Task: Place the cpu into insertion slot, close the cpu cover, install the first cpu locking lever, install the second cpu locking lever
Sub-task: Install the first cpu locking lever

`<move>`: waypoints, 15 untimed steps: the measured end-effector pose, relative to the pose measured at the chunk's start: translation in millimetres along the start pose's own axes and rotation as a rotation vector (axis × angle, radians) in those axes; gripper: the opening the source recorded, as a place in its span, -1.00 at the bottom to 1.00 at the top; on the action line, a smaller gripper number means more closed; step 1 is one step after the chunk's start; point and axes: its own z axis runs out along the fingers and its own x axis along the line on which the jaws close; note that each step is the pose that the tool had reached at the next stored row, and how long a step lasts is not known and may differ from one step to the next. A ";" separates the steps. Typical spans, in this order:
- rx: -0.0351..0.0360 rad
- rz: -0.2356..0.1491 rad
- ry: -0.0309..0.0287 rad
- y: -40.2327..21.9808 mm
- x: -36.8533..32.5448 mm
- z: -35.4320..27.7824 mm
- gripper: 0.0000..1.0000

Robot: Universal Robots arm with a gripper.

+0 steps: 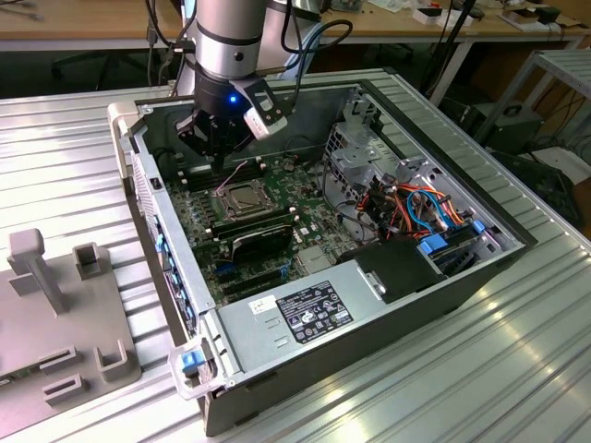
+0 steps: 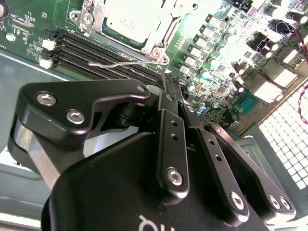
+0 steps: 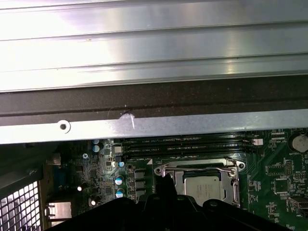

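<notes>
- While the arm stands over the open computer case (image 1: 388,305) on the ribbed bench (image 1: 517,369), its gripper (image 1: 217,164) points down just beside the insertion slot (image 1: 223,197). Its fingers are clenched together, with nothing visible between them.
- The cpu (image 2: 131,19) lies flat in the slot on the green circuit board (image 2: 29,33). Its pale metal top shows through the window of the cpu cover (image 3: 235,185), which lies down around it.
- Cpu, judged: light, rigid and thin, with a smooth top that gives little friction. The contact side is probably delicate, so the only safe hold is on two opposite edges.
- Cover, judged: thin, stiff sheet metal swinging on one hinged edge. It is better pressed on the frame than pinched, and never through the window onto the chip.
- A locking lever (image 2: 120,61) runs as a thin bare wire between the socket and the memory slots (image 2: 96,53). It is likely springy, round and slippery, and its bent end offers the surest purchase.
- Whether that lever is latched cannot be told.
</notes>
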 end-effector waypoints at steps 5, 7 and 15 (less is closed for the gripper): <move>0.0000 -0.007 0.0000 0.1 -1.7 0.9 -0.79; 0.0003 -0.017 0.0004 0.5 -5.3 2.5 -0.79; 0.0006 -0.041 0.0010 2.9 -17.6 8.3 -0.79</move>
